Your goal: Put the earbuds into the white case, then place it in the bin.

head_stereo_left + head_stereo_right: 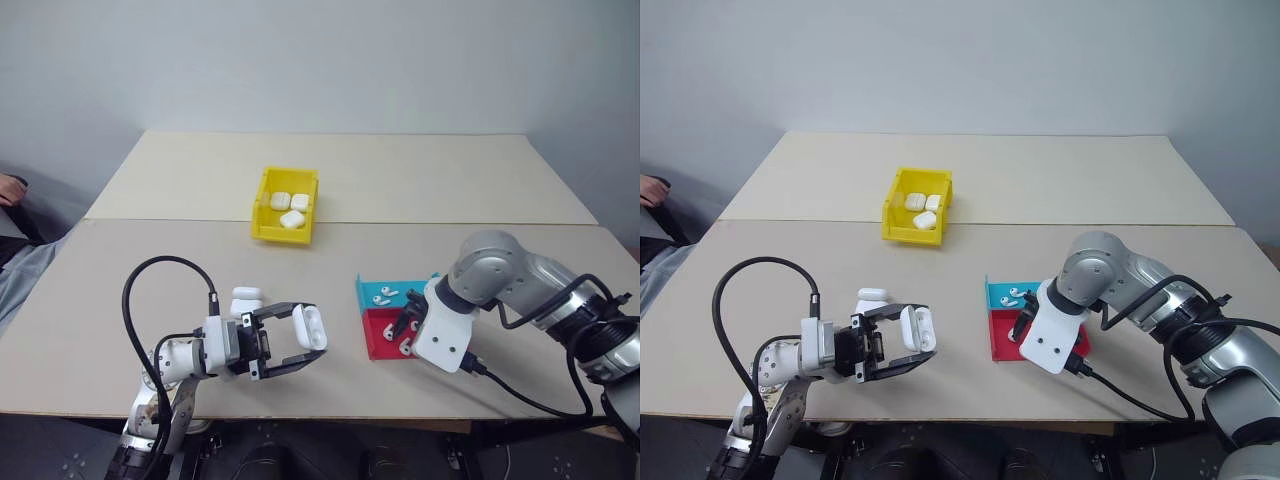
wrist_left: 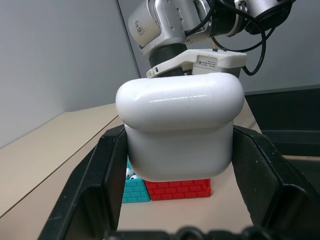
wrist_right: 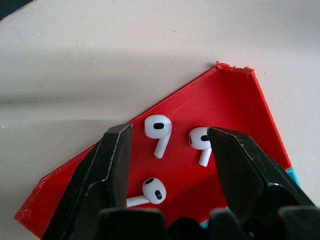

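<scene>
Head views: left end effector (image 1: 297, 343) clamped on white case (image 1: 309, 326), held above bench (image 1: 420, 180) near front edge. Spare case (image 1: 245, 299) on bench just behind it. Yellow bin (image 1: 262, 208) farther back holds three cases (image 1: 290, 209). Right end effector (image 1: 407, 330) points down over teal and red tray (image 1: 372, 347).

Left wrist view: case gripped between both black fingers (image 2: 102, 170), tray beyond.

Right wrist view: fingers (image 3: 116, 162) apart over red compartment; three earbuds (image 3: 158, 129) loose inside, none gripped.
</scene>
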Available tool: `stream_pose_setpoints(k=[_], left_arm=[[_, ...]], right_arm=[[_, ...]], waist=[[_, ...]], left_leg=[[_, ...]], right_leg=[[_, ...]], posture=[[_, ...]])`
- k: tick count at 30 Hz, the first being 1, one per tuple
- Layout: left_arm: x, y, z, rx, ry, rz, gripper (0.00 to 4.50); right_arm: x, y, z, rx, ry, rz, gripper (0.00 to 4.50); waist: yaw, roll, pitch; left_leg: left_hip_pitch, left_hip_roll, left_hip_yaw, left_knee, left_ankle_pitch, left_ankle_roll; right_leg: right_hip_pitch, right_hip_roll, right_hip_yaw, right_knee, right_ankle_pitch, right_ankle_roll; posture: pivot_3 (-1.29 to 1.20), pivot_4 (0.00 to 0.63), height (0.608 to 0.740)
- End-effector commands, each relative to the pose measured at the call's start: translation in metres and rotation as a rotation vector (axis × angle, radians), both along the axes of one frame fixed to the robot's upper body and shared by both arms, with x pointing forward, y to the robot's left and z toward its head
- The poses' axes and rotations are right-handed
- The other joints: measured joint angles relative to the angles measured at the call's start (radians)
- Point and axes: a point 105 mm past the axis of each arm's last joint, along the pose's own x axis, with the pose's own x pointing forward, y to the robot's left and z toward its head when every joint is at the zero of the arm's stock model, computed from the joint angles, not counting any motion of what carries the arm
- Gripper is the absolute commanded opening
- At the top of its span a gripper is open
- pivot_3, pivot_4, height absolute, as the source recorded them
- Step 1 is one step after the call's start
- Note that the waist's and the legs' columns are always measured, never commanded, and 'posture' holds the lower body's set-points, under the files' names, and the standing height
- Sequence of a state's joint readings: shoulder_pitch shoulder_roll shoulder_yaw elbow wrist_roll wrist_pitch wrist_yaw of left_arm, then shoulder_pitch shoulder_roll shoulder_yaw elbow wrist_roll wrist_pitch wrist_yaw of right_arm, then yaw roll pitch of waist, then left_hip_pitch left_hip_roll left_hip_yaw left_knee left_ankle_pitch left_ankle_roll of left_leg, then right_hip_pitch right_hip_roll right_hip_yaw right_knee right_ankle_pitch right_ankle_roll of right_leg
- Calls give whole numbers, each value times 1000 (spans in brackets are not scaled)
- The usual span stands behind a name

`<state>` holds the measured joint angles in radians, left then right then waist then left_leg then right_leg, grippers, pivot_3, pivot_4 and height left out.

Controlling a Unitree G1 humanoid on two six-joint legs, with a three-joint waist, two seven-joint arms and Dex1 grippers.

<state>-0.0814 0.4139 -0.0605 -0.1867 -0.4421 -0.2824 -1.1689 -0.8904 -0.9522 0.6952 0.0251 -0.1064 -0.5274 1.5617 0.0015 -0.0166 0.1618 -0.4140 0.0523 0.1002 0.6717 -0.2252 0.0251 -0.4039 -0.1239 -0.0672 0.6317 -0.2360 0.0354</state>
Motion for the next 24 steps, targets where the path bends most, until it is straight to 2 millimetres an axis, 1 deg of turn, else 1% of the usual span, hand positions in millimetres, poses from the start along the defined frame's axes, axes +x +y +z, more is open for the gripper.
stream_pose_setpoints(k=[1, 12, 24], left_arm=[[-3, -3, 10, -5, -44, -5, 2805], [-1, -1, 9, 12, -48, 13, 2805], [0, 0, 7, 23, -42, 29, 2805]], right_arm=[[-1, -2, 4, -57, -19, 41, 2822], [4, 0, -7, -95, -23, 54, 2822], [6, -2, -14, -114, -21, 52, 2822]], waist=[[0, 0, 0], [0, 0, 0], [0, 0, 0]], left_leg=[[0, 0, 0, 0, 0, 0], [0, 0, 0, 0, 0, 0], [0, 0, 0, 0, 0, 0]], right_leg=[[0, 0, 0, 0, 0, 0], [0, 0, 0, 0, 0, 0], [0, 0, 0, 0, 0, 0]], posture=[[0, 150, 740], [0, 150, 740], [0, 150, 740]])
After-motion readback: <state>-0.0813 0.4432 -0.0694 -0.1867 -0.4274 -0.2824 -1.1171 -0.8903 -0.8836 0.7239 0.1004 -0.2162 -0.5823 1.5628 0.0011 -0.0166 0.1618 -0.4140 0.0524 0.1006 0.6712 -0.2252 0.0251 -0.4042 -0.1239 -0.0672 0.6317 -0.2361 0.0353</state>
